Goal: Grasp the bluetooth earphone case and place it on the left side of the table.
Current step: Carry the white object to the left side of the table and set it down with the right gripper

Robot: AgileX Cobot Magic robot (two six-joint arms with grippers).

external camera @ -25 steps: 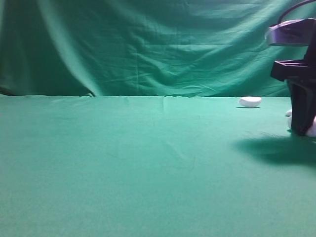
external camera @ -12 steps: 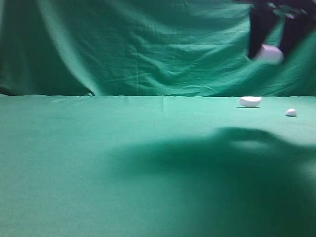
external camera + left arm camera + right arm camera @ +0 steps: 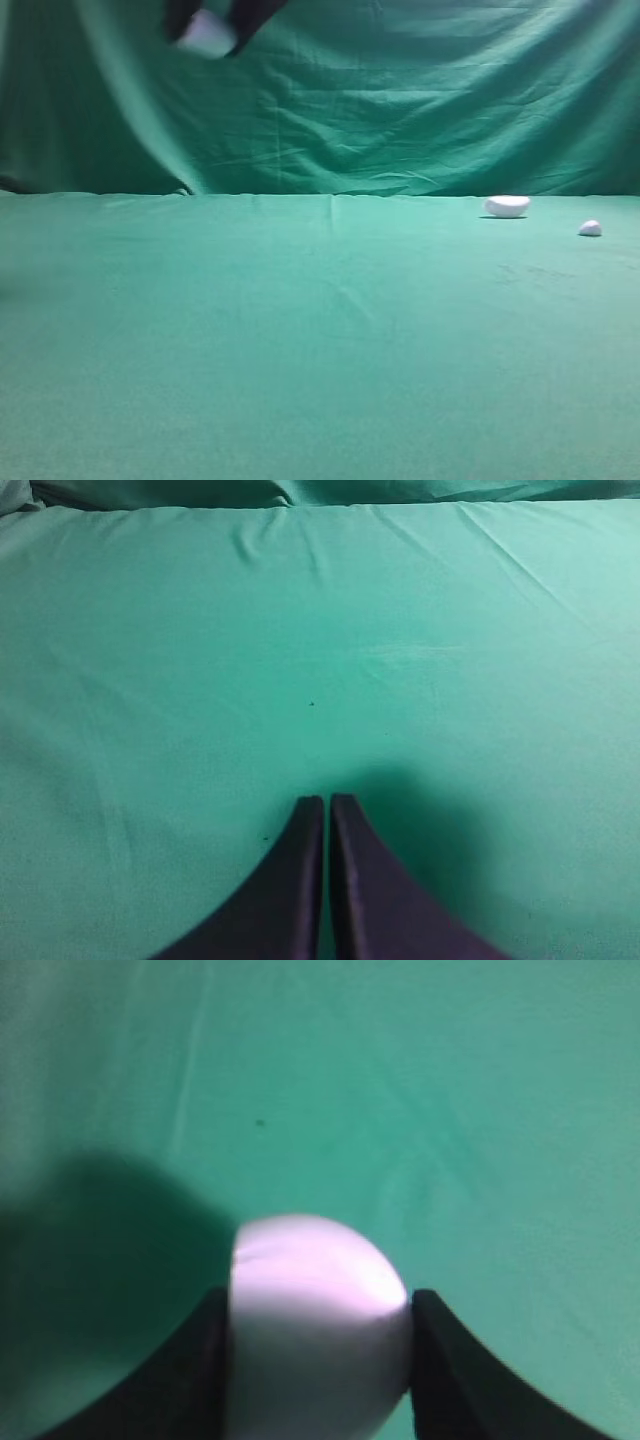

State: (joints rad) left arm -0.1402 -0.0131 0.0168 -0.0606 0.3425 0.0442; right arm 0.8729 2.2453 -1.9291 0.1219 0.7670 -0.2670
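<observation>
Your right gripper (image 3: 212, 35) is clamped on the earphone case (image 3: 205, 37): in the right wrist view the white rounded body (image 3: 318, 1330) sits squarely between the two dark fingers (image 3: 190, 1370), one pressed to each flank, its domed end poking out past the tips. Grip looks centred; no tilt that you can read.

In the high view the case hangs up near the top edge, over the left part of the table (image 3: 250, 350), well clear of the cloth. So the case is already on the correct side. What matters now is left and down: the landing spot lies below the fingers and farther left, and bare green cloth is all the wrist camera shows beneath.

Long axis: it appears to run along the fingers, nose outward, but the view is blurred, so treat that as a guess. If so, expect it to touch nose first and tip over on release; lay it low before you let go.

Your left gripper (image 3: 326, 815) is pinched together, holding nothing, just above the cloth. It may be near the drop zone, though how near cannot be told.

The half-moon piece (image 3: 507, 206) and the small pebble (image 3: 590, 228) lie far right, well apart from all this.
</observation>
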